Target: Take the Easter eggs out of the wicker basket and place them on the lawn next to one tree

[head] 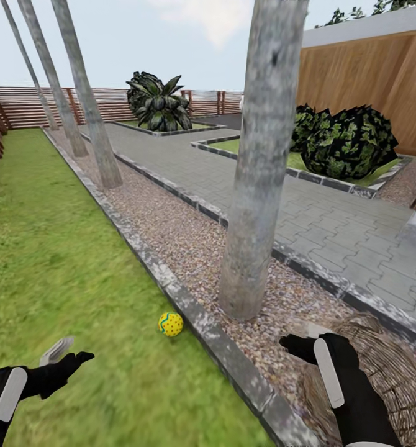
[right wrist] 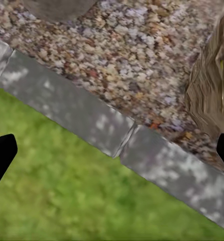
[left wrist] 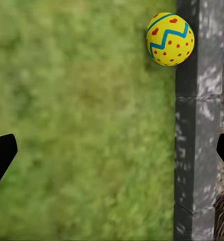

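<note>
Head view — one egg (head: 171, 324) on the lawn (head: 53, 261) against the kerb (head: 202, 326), near the tree (head: 257, 186). Left wrist: left gripper (left wrist: 112, 158) spread, empty. Right wrist: right gripper (right wrist: 112, 160) spread over kerb (basket (right wrist: 212, 85) alongside). Risk: egg rolling if nudged.

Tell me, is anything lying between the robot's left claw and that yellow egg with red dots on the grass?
Nothing visible does. The yellow egg with red dots and a blue-green zigzag rests on short green lawn against the grey stone kerb; only bare grass separates it from the open left gripper.
</note>
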`<state>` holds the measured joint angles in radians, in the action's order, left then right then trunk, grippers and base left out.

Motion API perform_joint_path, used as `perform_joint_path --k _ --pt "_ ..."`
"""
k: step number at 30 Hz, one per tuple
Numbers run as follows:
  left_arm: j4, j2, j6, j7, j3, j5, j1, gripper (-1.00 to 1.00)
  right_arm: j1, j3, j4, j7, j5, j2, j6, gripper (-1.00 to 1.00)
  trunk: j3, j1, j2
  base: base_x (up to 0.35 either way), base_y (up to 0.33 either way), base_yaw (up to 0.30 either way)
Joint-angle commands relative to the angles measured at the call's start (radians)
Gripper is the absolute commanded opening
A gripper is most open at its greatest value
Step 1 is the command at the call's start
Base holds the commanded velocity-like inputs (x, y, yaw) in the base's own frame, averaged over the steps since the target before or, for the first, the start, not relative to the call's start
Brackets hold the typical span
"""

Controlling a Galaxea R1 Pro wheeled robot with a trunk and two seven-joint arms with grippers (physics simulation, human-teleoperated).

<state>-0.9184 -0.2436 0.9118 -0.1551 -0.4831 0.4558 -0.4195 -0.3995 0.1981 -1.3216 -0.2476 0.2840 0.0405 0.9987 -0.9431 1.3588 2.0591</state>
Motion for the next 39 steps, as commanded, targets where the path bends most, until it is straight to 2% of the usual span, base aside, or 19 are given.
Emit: perform_joint_path --k 1,9,14,19,21,28,39 --pt "-0.001 0.0 0.005 -0.009 -0.003 -0.008 0.0 1.0 -0.001 0.003 -0.001 -0.009 0.011 0.001 0.003 1.0 0.0 0.0 0.0 0.026 0.0 -0.28" --pt "-0.001 0.0 0.005 -0.009 -0.003 -0.008 0.0 1.0 -0.001 0.007 -0.012 -0.009 0.011 0.001 0.003 1.0 0.003 0.0 0.0 0.005 0.0 -0.266" --pt "-0.001 0.0 0.005 -0.009 -0.003 -0.008 0.0 1.0 -0.001 0.01 -0.018 -0.009 0.011 0.0 0.004 1.0 0.004 0.0 0.0 0.0 0.0 -0.071" --pt "-0.002 0.0 0.005 -0.009 -0.003 -0.007 0.0 1.0 0.001 0.102 -0.034 -0.008 0.011 -0.001 0.004 1.0 0.004 0.0 0.0 0.0 0.0 -0.005" --pt "-0.002 0.0 0.005 -0.009 -0.003 -0.008 0.0 1.0 0.001 0.118 -0.035 -0.007 0.011 -0.002 0.004 1.0 0.004 0.0 0.0 0.0 0.0 0.0" --pt "-0.002 0.0 0.005 -0.009 -0.003 -0.007 0.0 1.0 0.001 0.153 -0.036 -0.007 0.011 -0.014 0.001 1.0 0.004 0.0 0.0 0.0 0.0 0.0" --pt "-0.001 0.0 0.005 -0.009 -0.003 -0.007 -0.001 1.0 0.001 0.161 -0.038 -0.007 0.011 -0.036 -0.004 1.0 0.004 0.0 0.0 0.0 0.0 0.0"
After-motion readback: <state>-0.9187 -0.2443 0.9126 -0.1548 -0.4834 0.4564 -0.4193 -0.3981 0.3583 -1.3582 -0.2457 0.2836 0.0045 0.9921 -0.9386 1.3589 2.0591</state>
